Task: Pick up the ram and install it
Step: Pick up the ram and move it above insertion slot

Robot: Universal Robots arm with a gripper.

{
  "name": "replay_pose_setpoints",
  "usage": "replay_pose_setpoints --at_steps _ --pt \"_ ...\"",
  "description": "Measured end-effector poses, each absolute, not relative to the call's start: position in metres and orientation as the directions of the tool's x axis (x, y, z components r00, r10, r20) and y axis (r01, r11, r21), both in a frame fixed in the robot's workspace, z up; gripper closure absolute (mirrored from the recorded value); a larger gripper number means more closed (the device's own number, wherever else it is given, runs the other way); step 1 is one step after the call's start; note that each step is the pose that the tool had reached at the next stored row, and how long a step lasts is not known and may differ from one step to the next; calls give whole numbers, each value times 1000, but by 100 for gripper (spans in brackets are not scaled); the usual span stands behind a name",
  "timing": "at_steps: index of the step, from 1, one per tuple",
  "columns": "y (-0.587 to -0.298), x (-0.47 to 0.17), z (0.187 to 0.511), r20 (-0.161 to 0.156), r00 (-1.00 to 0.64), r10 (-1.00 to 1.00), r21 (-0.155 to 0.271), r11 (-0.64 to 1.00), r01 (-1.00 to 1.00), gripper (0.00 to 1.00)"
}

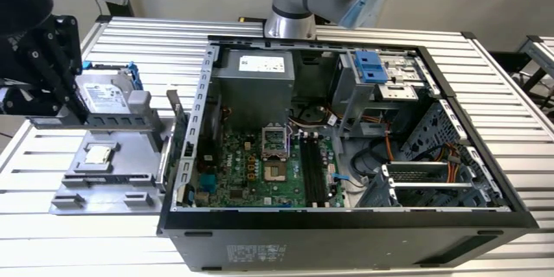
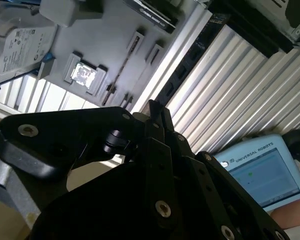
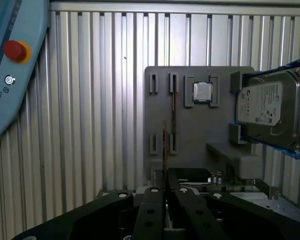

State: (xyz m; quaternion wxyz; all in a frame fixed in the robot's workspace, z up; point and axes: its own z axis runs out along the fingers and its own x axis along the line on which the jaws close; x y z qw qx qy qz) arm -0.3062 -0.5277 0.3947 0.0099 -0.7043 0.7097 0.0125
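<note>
First wrist view: ram (image 3: 165, 145) edge-on, thin sliver half hidden between fingers (image 3: 152, 200).

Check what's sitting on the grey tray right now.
On the grey tray sit the hard drive and the processor chip; its long slot holds another ram stick. The gripper, shut on the ram, hides part of the tray behind it.

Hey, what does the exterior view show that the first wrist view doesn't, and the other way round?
The exterior view adds the motherboard inside the open computer case. The first wrist view adds a blue pendant with a red button. Shared by both: the grey tray, the hard drive standing on it, and the processor chip.
</note>
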Motion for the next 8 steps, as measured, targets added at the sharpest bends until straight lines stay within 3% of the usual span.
replay_pose_setpoints --at_steps 8 --pt "-528 -287 395 -32 -8 -999 6 8 -1000 100"
